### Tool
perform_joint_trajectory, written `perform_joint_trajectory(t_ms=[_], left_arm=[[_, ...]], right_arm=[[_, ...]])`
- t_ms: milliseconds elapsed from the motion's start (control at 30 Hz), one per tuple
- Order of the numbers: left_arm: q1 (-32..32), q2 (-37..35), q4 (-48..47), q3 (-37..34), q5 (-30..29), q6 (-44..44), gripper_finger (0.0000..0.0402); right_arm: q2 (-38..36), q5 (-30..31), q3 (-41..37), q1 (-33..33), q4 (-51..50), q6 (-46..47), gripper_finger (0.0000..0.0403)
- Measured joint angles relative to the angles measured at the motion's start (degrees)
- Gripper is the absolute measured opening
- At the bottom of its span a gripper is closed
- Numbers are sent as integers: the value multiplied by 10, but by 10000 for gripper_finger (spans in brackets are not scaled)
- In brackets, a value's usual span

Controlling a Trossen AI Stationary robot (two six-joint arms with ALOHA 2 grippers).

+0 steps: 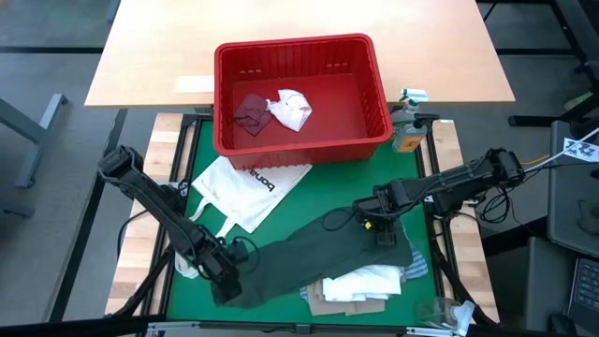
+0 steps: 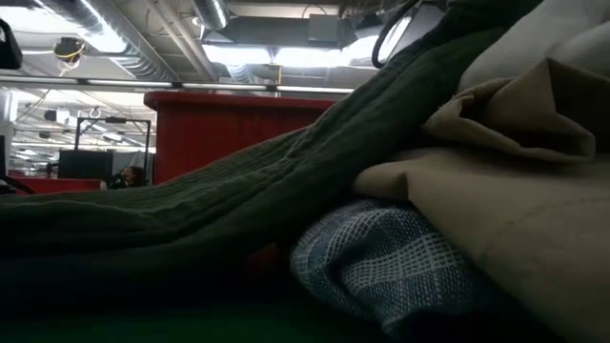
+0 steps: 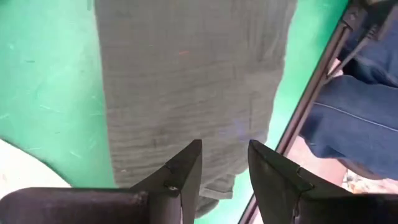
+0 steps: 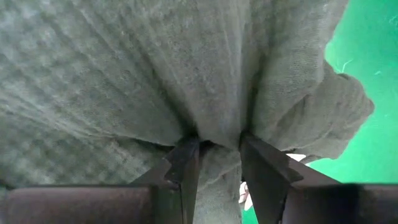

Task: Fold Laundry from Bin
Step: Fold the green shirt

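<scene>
Your dark right gripper holds the dark green-grey ribbed top [image 1: 309,257] stretched across the near half of the green table mat [image 1: 309,201]: the left gripper [image 1: 225,278] has its jaws apart and empty over the garment's near-left end, the right gripper [image 1: 382,227] pinches a bunched fold of it at the far right. The top lies over a heap of white, tan and blue-checked cloth [image 1: 360,285] at the near right edge, so nothing looks neatly folded yet. The red slotted plastic bin [image 1: 301,94], standing at the far side of the mat, is mostly emptied; a small maroon piece [image 1: 251,112] and a small white piece [image 1: 290,109] remain inside. By the look of it, the job is at an early-to-middle stage. A white tote bag with black lettering [image 1: 245,187] sprawls just near of the bin, taking up folding room, and a small bottle [image 1: 408,131] stands beside the bin's right corner.
</scene>
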Motion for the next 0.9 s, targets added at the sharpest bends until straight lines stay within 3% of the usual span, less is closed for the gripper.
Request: perform_joint_trajectory(t_ms=[433, 600, 900], left_arm=[[-2, 12, -34, 0, -19, -64, 127], [-2, 12, -91, 0, -36, -105, 161], [-2, 12, -89, -21, -62, -106, 212]], right_arm=[[0, 0, 0, 0, 0, 1, 117], [0, 0, 0, 0, 0, 1, 117], [0, 0, 0, 0, 1, 1, 117]])
